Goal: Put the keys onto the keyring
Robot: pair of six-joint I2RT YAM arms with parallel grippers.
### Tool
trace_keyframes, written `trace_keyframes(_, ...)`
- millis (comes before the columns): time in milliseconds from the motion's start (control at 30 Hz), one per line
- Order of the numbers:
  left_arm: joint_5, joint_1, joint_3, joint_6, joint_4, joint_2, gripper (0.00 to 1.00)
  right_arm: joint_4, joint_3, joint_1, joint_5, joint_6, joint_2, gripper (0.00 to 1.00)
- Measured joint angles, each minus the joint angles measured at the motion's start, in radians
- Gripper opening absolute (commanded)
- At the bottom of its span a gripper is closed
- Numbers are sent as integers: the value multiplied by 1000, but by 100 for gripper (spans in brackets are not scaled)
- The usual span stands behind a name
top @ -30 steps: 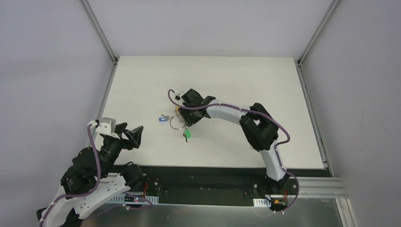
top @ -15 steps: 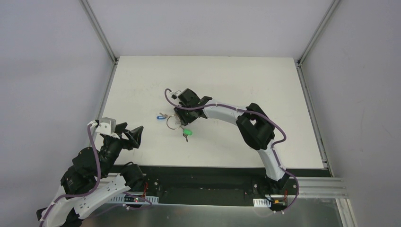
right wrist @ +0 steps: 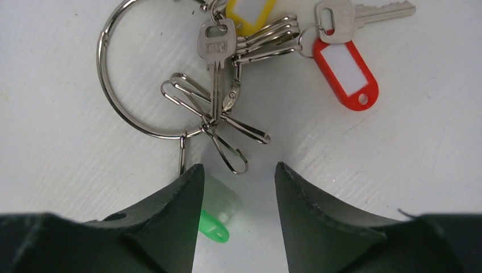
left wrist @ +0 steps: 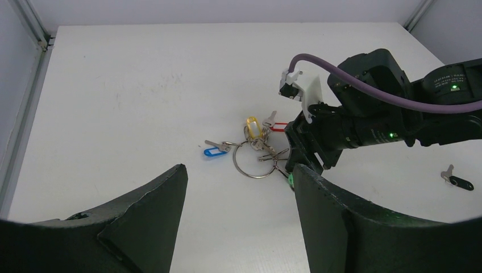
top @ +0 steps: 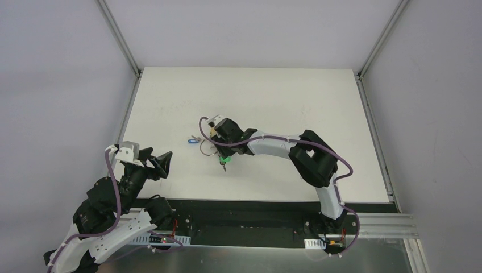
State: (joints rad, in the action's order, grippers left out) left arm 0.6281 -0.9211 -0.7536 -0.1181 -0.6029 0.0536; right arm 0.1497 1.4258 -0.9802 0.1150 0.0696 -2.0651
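The keyring (right wrist: pixel 99 57) is a large metal ring lying flat with clips and tagged keys on it; it also shows in the left wrist view (left wrist: pixel 243 169). The green-headed key (right wrist: pixel 216 227) lies just below the ring, partly under my right gripper's left finger, and shows in the top view (top: pixel 225 162). My right gripper (right wrist: pixel 237 169) is open and empty, low over the table, with the green key beside its left finger. The black-headed key (left wrist: pixel 458 182) lies alone to the right, seen only in the left wrist view. My left gripper (left wrist: pixel 239 170) is open and empty, held back near the table's front left (top: pixel 156 162).
A red-tagged key (right wrist: pixel 347 74), a yellow tag (right wrist: pixel 250 11), a plain silver key (right wrist: pixel 216 45) and wire clips (right wrist: pixel 227 128) hang on the ring. A blue tag (top: pixel 192 140) lies at its left. The right arm (top: pixel 273 142) stretches across the table's middle.
My right gripper has moved only slightly, down beside the green key. The key cluster has shifted slightly left. The left arm has not moved.
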Motion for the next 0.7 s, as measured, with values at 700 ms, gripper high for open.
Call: trace_keyframes(700, -1, 0, 0, 0, 0, 0, 68, 6, -27, -11, 23, -32, 21, 38)
